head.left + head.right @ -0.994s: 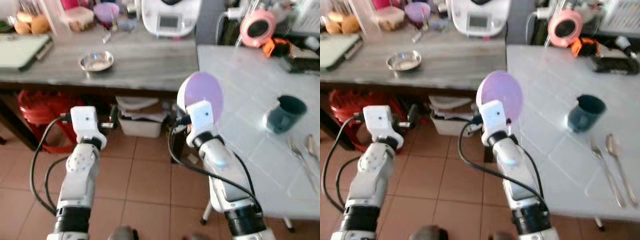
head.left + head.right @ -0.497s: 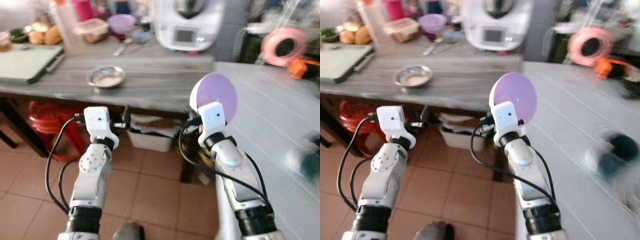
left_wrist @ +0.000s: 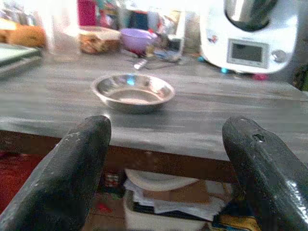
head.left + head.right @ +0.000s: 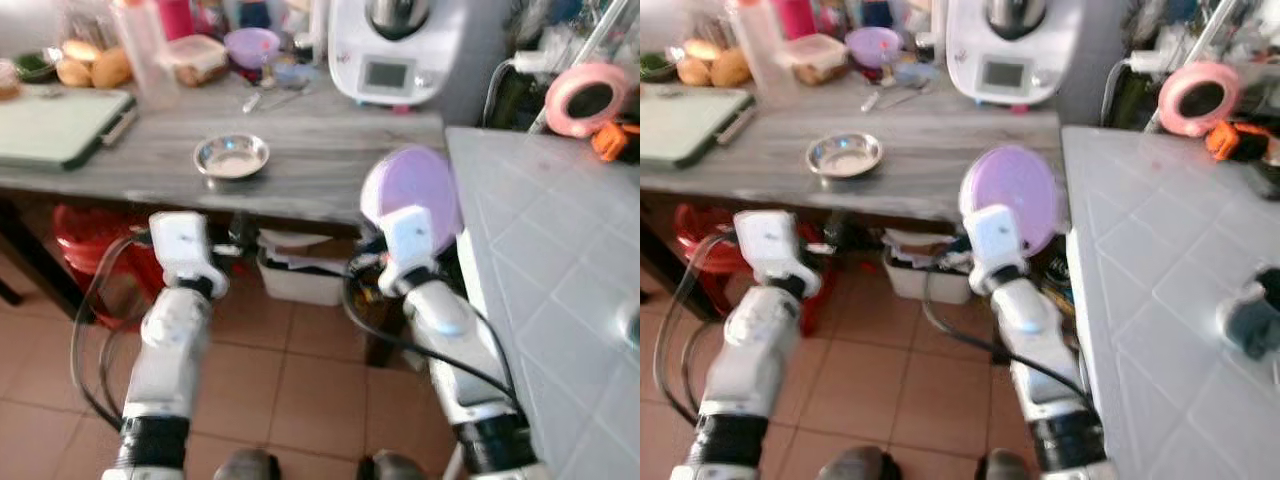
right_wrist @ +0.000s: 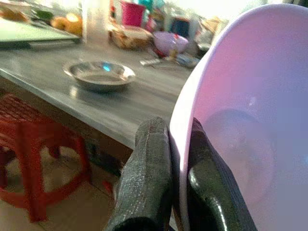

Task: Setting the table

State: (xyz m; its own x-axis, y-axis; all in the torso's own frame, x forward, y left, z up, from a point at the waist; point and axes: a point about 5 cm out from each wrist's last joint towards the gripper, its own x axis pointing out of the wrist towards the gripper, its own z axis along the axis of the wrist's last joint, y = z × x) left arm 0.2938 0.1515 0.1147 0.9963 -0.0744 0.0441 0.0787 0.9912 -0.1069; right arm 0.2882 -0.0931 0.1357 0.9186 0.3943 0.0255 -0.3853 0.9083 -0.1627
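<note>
Since the earlier frame, camera is swinging away from the white table point(image 4: 560, 260) toward the grey counter point(image 4: 300, 160). Right gripper point(image 5: 168, 159) is pinching the purple plate point(image 4: 412, 195) by its rim, upright, face toward the table; turning back smoothly should prevent slipping. Left gripper point(image 3: 168, 168) is gaping empty, facing the steel bowl point(image 3: 132, 91).
</note>
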